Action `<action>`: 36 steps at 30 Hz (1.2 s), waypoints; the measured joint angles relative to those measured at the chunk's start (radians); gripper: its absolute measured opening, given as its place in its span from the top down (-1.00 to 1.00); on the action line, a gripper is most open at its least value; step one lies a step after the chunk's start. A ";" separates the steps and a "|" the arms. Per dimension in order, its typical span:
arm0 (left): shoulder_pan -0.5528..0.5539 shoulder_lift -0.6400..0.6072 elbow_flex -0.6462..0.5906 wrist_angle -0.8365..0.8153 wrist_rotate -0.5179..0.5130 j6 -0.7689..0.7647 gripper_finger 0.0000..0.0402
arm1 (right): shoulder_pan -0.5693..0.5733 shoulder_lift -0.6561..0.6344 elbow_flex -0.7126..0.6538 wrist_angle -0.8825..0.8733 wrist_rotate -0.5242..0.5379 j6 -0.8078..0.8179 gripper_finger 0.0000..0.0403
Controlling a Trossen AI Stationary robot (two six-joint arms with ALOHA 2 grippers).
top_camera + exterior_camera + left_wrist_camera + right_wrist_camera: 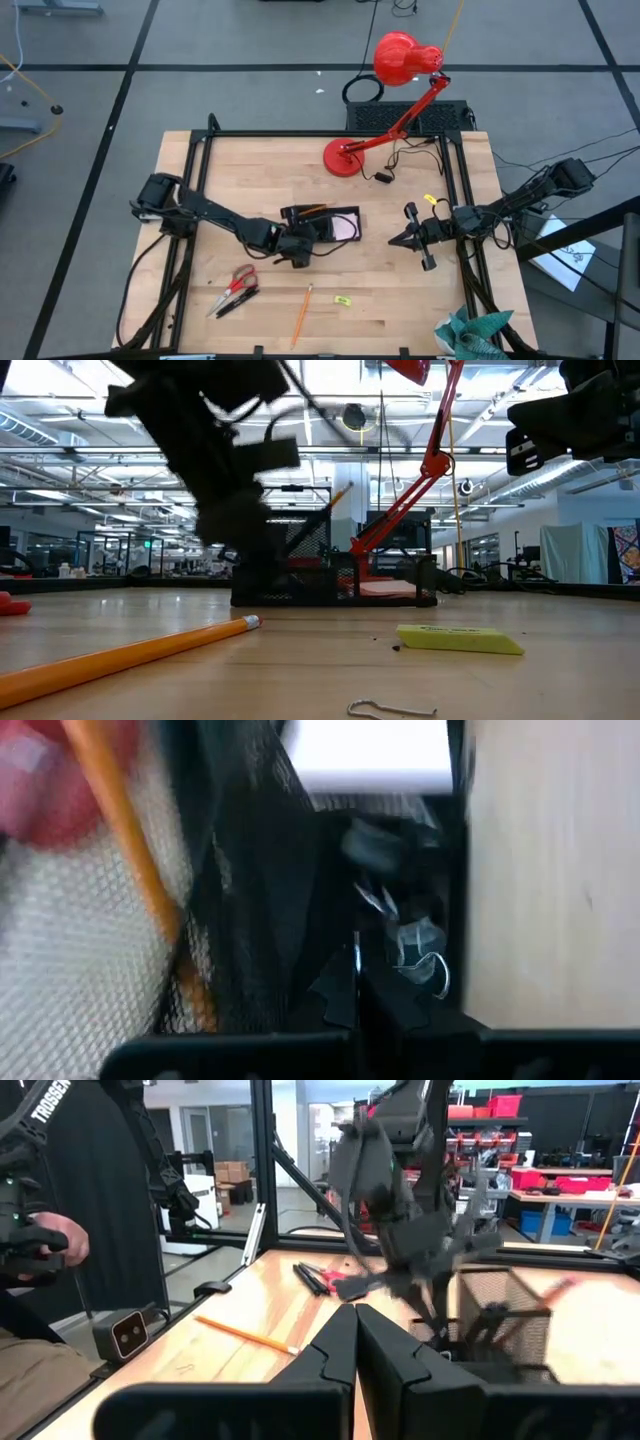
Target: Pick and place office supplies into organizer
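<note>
Left gripper [298, 250], fingers pressed together, hangs at the organizer's [322, 223] seven o'clock corner; a careless swing could shove the light tray. Right gripper [404, 238] waits closed.

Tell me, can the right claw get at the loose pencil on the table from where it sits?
Probably yes. The right claw waits shut beside the organizer, and bare wood lies between it and the pencil. The left claw is busy at the organizer, off that path.
</note>
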 joint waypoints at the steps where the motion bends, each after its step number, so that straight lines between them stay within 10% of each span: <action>1: 0.001 0.008 -0.002 -0.008 0.012 -0.001 0.96 | 0.000 0.000 0.000 0.001 0.000 0.000 1.00; 36: -0.056 -0.128 0.027 0.008 -0.030 0.178 0.39 | 0.000 0.000 0.000 0.004 0.001 -0.005 1.00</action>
